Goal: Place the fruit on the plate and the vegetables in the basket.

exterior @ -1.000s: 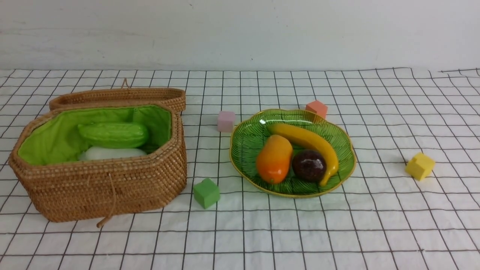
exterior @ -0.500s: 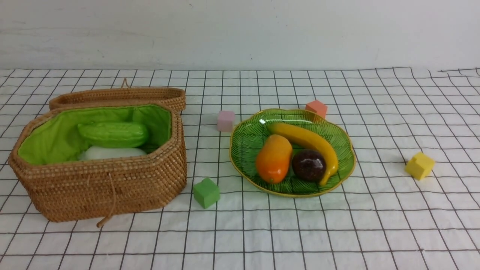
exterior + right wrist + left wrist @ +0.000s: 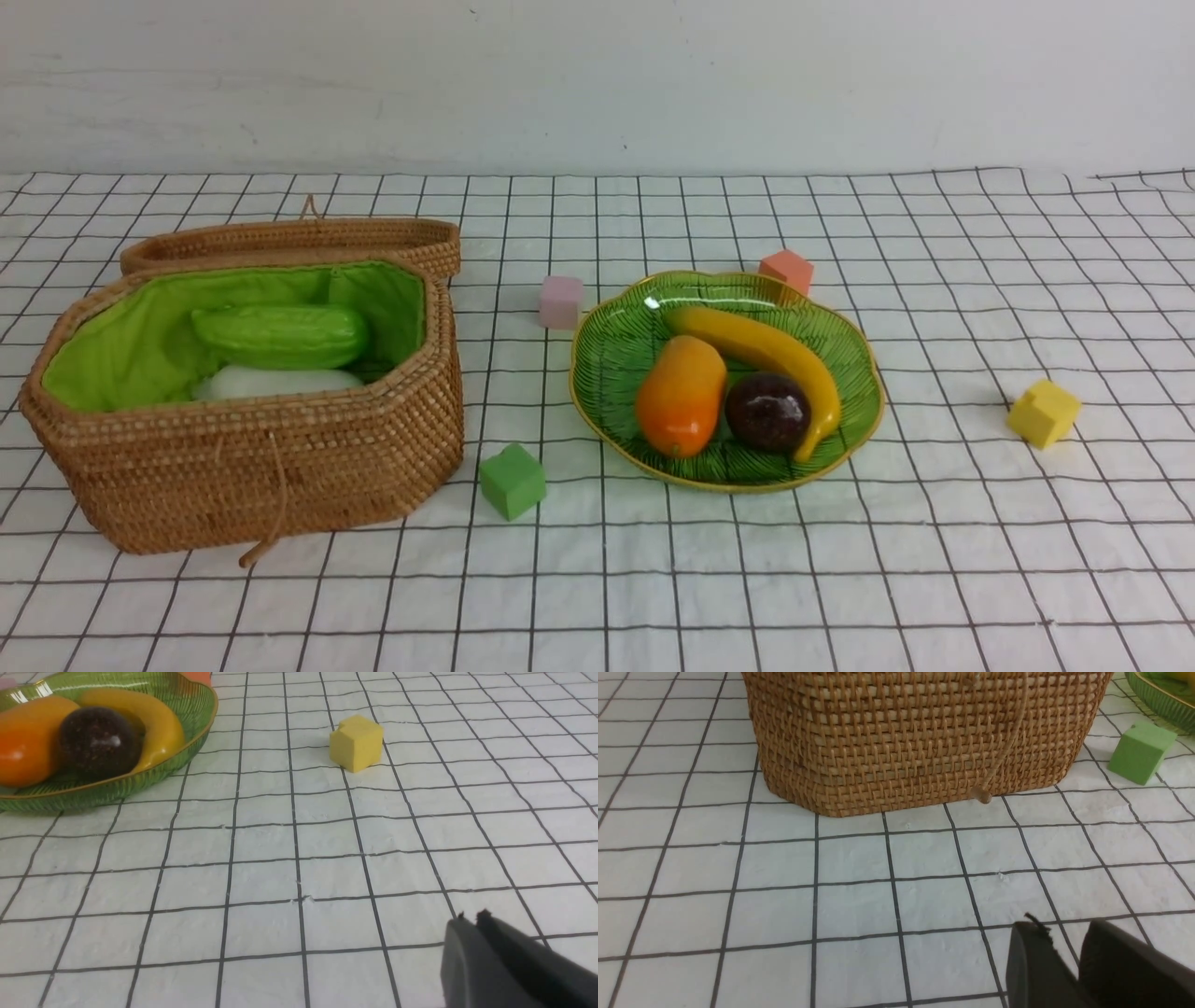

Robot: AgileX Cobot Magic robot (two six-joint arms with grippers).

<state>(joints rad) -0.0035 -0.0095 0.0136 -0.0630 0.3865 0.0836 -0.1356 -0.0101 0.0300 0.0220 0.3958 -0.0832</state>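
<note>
The mango (image 3: 681, 396), the mangosteen (image 3: 768, 412) and the banana (image 3: 766, 357) all lay on the green glass plate (image 3: 616, 355), with the banana's long axis running from the far left of the plate toward its near right edge. In the wicker basket (image 3: 280, 467) the pale green gourd (image 3: 278, 336) lay lengthwise, left to right, on top of the white radish (image 3: 275, 381). The carrot could not be seen; probably it was hidden deeper in the basket, but this I cannot confirm.

No fruit or vegetable remained on the tabletop (image 3: 840, 560), only foam cubes.

The left hand (image 3: 1064, 952) was on the near side of the basket, low over the cloth, with its fingers a little apart and holding nothing. The right hand (image 3: 469, 921) was near the robot, with the plate ahead and to its left; its fingers were together and empty.

I judged the sorting to be finished, so no next grasp seemed necessary.
</note>
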